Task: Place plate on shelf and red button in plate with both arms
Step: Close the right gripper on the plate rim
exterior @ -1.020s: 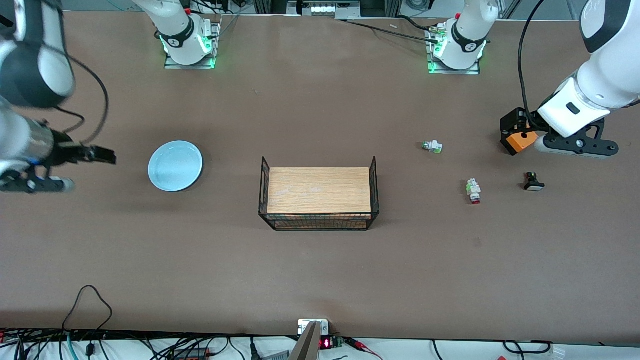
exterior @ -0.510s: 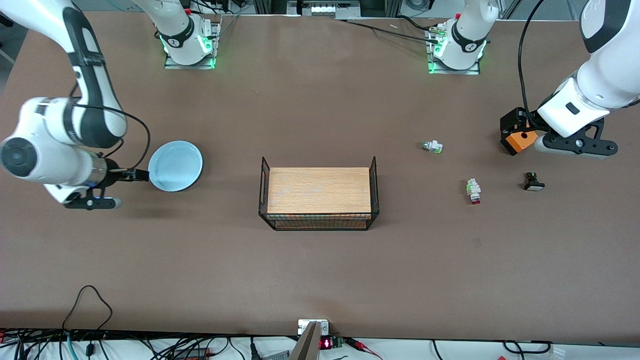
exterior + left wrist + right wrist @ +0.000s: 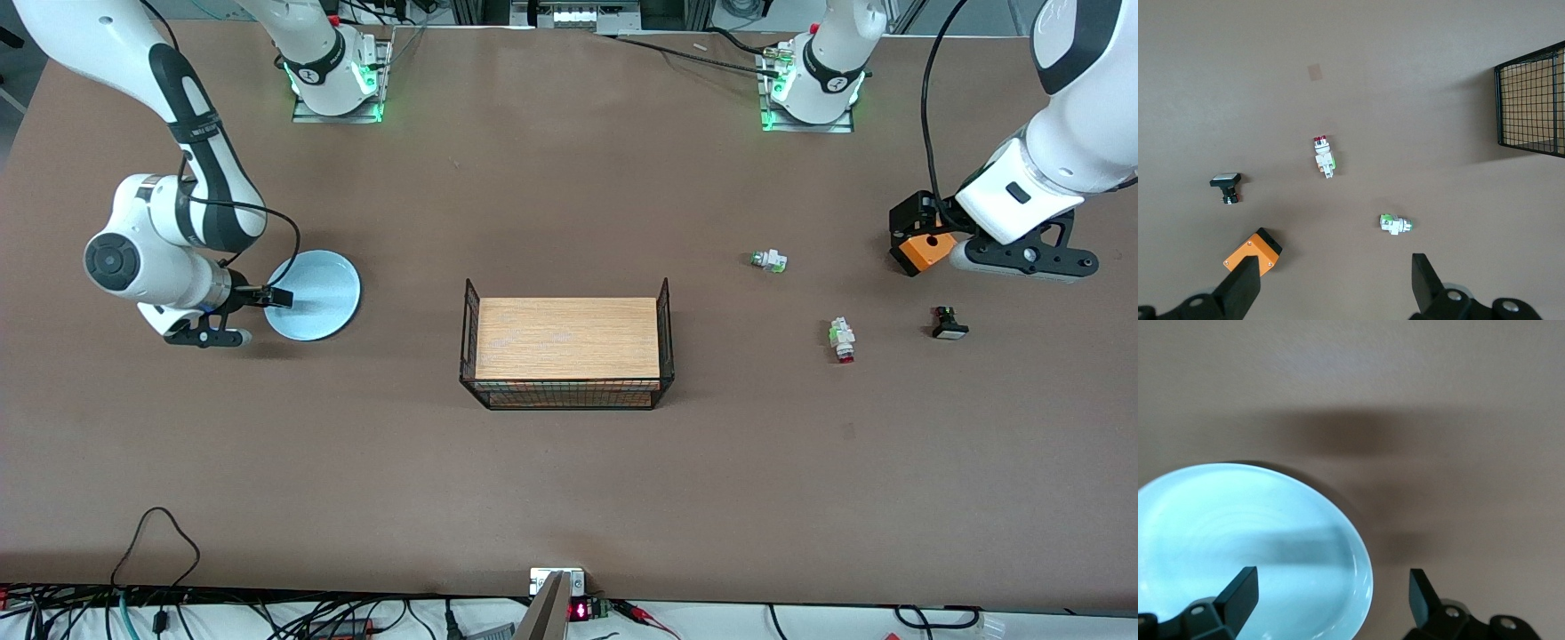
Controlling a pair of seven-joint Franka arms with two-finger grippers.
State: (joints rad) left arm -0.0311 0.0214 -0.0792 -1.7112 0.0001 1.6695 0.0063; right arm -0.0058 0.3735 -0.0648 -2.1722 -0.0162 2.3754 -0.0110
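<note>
The pale blue plate (image 3: 313,294) lies on the table toward the right arm's end, beside the rack. My right gripper (image 3: 271,298) is open and low at the plate's rim. In the right wrist view the plate (image 3: 1251,547) has its rim between the spread fingers of the gripper (image 3: 1331,600). The red button (image 3: 841,340) lies on its side toward the left arm's end and shows in the left wrist view (image 3: 1323,155). My left gripper (image 3: 965,236) waits open and empty above the table by an orange box (image 3: 927,250); its own view (image 3: 1335,287) shows nothing between the fingers.
The wooden-topped wire rack (image 3: 566,338) stands mid-table, its corner in the left wrist view (image 3: 1531,100). A white part with a green tip (image 3: 768,260) and a black part with a white cap (image 3: 949,324) lie near the red button. The orange box (image 3: 1253,250) is by one left fingertip.
The right arm has swung in from the table's end, and its gripper has come to the plate's rim. The left arm and all the parts have stayed still.
</note>
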